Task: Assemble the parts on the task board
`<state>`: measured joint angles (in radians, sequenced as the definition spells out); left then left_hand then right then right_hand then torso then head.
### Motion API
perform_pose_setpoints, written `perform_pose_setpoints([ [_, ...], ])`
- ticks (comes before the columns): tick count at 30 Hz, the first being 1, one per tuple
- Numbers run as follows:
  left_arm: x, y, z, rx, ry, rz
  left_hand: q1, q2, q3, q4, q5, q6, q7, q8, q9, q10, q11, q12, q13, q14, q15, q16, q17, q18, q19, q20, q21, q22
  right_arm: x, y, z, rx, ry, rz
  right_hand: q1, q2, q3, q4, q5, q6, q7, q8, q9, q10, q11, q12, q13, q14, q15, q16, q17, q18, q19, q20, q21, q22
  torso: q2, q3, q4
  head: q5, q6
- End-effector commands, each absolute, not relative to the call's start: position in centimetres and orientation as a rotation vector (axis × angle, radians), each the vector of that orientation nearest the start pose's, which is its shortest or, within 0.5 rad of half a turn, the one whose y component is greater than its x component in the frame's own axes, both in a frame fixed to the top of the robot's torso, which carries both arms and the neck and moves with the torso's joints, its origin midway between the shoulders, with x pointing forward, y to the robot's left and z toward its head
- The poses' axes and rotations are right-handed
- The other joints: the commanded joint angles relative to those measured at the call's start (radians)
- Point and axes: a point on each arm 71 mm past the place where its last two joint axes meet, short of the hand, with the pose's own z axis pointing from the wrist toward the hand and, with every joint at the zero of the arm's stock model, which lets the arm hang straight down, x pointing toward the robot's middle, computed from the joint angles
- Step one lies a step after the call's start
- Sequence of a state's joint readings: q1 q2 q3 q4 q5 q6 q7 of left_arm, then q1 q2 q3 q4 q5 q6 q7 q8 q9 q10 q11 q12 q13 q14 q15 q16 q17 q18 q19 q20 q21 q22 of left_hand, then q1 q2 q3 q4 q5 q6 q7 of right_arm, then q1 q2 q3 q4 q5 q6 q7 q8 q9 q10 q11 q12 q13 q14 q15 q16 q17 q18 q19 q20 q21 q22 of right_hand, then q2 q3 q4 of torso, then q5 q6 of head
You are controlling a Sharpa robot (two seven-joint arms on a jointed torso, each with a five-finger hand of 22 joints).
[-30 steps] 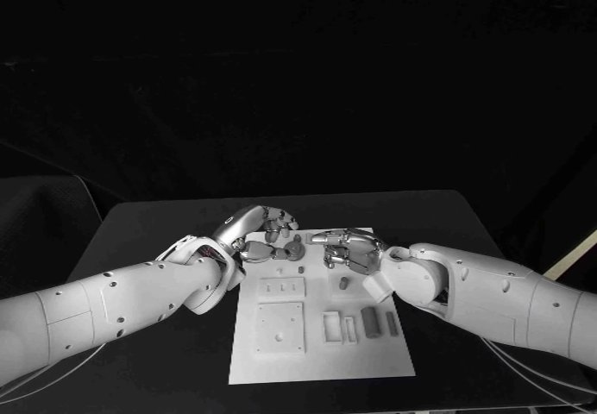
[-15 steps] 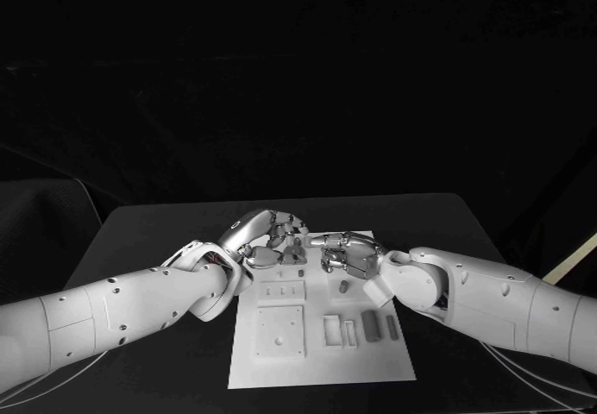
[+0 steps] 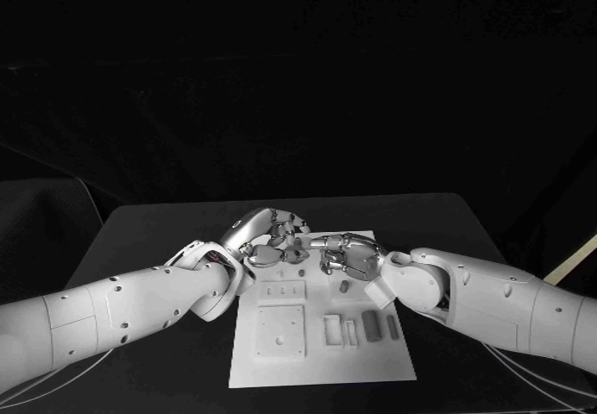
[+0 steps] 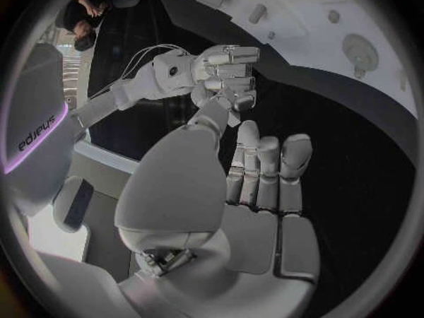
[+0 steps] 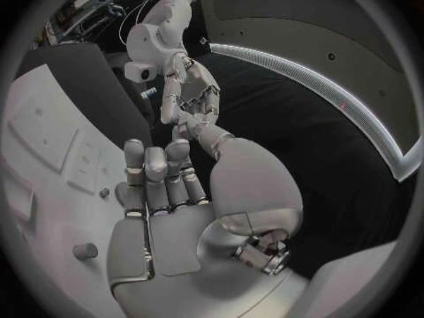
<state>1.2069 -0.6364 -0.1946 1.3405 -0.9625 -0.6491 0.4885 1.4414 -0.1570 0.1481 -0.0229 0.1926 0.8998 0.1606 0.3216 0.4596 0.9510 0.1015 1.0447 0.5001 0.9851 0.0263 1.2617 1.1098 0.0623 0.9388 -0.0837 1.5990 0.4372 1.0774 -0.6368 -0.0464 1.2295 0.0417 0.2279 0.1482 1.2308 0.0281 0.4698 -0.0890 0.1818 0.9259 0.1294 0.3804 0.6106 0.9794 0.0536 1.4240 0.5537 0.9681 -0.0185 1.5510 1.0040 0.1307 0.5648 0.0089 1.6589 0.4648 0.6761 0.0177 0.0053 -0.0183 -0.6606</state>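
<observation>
The white task board [image 3: 317, 362] lies lengthwise in the middle of the black table. Two grey bars [image 3: 371, 323] lie near its right edge and a short peg [image 3: 341, 282] stands further back. My left hand [image 3: 267, 237] and right hand [image 3: 343, 255] meet fingertip to fingertip over the board's far end. In the left wrist view my left hand [image 4: 256, 191] has an empty palm, and its thumb reaches the curled fingers of the right hand [image 4: 222, 74]. In the right wrist view my right hand [image 5: 168, 212] likewise reaches the left hand [image 5: 190, 95]. Any part pinched between them is hidden.
A square raised block [image 3: 281, 329] and a small frame [image 3: 334, 328] sit on the board's near half. A round part [image 4: 360, 49] and two pegs [image 4: 257, 12] rest on the board [image 4: 300, 7] below the hands. Bare black table [image 3: 149, 224] lies either side.
Over the last second my left hand has barely moved and is still close to my right hand. The two hands touch. The board and its parts have not moved.
</observation>
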Motion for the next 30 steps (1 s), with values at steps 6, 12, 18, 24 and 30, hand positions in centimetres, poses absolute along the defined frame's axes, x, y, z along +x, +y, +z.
perform_pose_setpoints([
  [6,48.59,14.00,-21.06,0.035,1.372,-1.192,-0.003,0.029,0.050,0.031,-0.004,0.025,-0.002,0.012,0.003,0.007,-0.003,0.013,0.002,0.009,-0.004,0.013,0.003,0.086,0.007,0.001,0.017,0.006,48.88,-15.85,-26.96,1.193,1.964,1.852,0.001,0.013,0.007,0.002,0.003,0.101,0.007,0.029,0.014,0.003,0.003,-0.007,-0.001,0.005,-0.002,-0.007,-0.001,0.007,0.008,0.001,0.112,-0.001,0.000,-0.0003,0.0000,0.000,-0.002],
  [12,48.54,13.97,-21.13,0.038,1.385,-1.200,-0.010,0.037,0.067,0.047,-0.004,0.035,-0.003,0.014,0.005,0.008,-0.004,0.015,0.001,0.008,-0.005,0.017,0.004,0.087,0.005,0.001,0.022,0.008,49.08,-16.15,-27.06,1.172,1.962,1.826,0.000,0.014,0.007,0.002,0.003,0.100,0.007,0.029,0.014,0.003,0.003,-0.007,-0.001,0.004,-0.002,-0.007,-0.001,0.007,0.008,0.001,0.111,-0.001,0.000,-0.0008,0.0000,-0.001,-0.002],
  [18,48.48,13.78,-21.14,0.037,1.392,-1.212,-0.024,0.034,0.075,0.064,-0.007,0.040,-0.003,0.015,0.005,0.007,-0.003,0.015,0.000,0.007,-0.005,0.020,0.004,0.087,0.003,0.002,0.026,0.010,49.22,-16.17,-27.11,1.163,1.958,1.813,0.000,0.015,0.007,0.002,0.004,0.100,0.007,0.029,0.014,0.003,0.003,-0.008,-0.001,0.004,-0.002,-0.008,-0.002,0.007,0.008,0.001,0.111,-0.001,0.000,-0.0008,0.0002,-0.001,-0.003],
  [24,48.55,13.86,-21.15,0.026,1.393,-1.210,-0.043,0.004,0.066,0.075,-0.010,0.031,-0.003,0.007,0.003,0.002,-0.003,0.013,-0.003,0.001,-0.005,0.023,0.005,0.089,-0.005,0.002,0.032,0.013,49.20,-16.12,-27.12,1.152,1.966,1.813,0.000,0.015,0.007,0.002,0.004,0.100,0.007,0.028,0.014,0.003,0.002,-0.008,-0.002,0.004,-0.002,-0.008,-0.002,0.007,0.008,0.001,0.111,-0.001,0.000,-0.0007,0.0000,0.000,-0.004],
  [30,48.61,13.93,-21.14,0.015,1.392,-1.206,-0.061,-0.015,0.033,0.070,-0.011,0.006,0.000,-0.006,-0.003,-0.006,-0.002,0.008,-0.007,-0.005,-0.005,0.026,0.006,0.092,-0.016,0.003,0.038,0.016,49.19,-16.08,-27.14,1.145,1.972,1.812,0.000,0.016,0.008,0.001,0.004,0.100,0.007,0.028,0.014,0.003,0.002,-0.008,-0.002,0.004,-0.002,-0.008,-0.002,0.007,0.008,0.001,0.111,-0.001,0.000,-0.0007,0.0004,0.000,-0.004],
])
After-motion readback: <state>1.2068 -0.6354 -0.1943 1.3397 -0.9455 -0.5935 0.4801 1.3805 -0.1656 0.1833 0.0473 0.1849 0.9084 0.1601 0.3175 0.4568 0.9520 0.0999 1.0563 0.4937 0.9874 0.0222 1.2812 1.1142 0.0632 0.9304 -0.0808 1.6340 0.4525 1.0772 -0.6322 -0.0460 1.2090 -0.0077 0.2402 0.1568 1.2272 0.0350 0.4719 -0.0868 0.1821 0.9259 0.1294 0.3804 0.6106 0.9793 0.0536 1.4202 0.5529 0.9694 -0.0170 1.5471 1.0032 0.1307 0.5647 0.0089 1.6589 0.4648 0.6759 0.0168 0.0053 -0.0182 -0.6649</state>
